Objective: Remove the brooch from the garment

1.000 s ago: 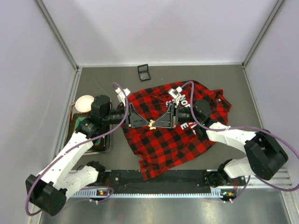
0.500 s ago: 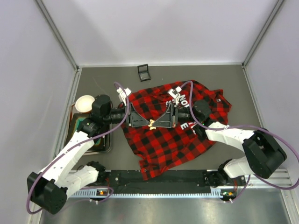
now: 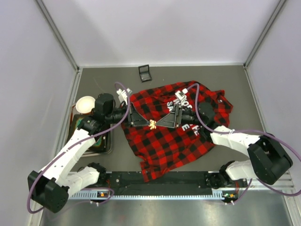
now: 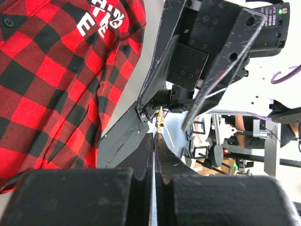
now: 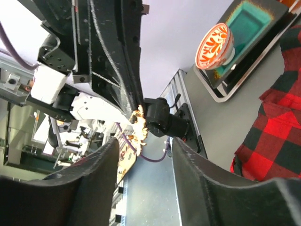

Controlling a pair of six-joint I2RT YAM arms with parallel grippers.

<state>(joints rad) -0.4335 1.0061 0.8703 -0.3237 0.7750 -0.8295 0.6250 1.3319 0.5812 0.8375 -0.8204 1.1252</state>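
The brooch (image 3: 153,124) is a tiny pale gold-white sparkly pin, hanging in the air above the garment (image 3: 174,141), a red-and-black plaid shirt with white lettering. My left gripper (image 3: 149,123) is shut on the brooch, which sticks out just past its fingertips in the left wrist view (image 4: 161,114). My right gripper (image 3: 161,124) faces it tip to tip, with its jaws open. In the right wrist view the brooch (image 5: 140,126) sits beyond the open right gripper (image 5: 143,155), touching neither finger. The garment (image 4: 47,84) lies spread out below.
A small black square box (image 3: 145,73) stands at the back of the table. A dark tray (image 3: 109,141) with a patterned bowl (image 3: 85,104) lies at the left, also seen in the right wrist view (image 5: 215,44). Walls enclose the table on three sides.
My left gripper has shut on the brooch. My right gripper, shut a second ago, has opened and let it go. Both arms have shifted slightly.
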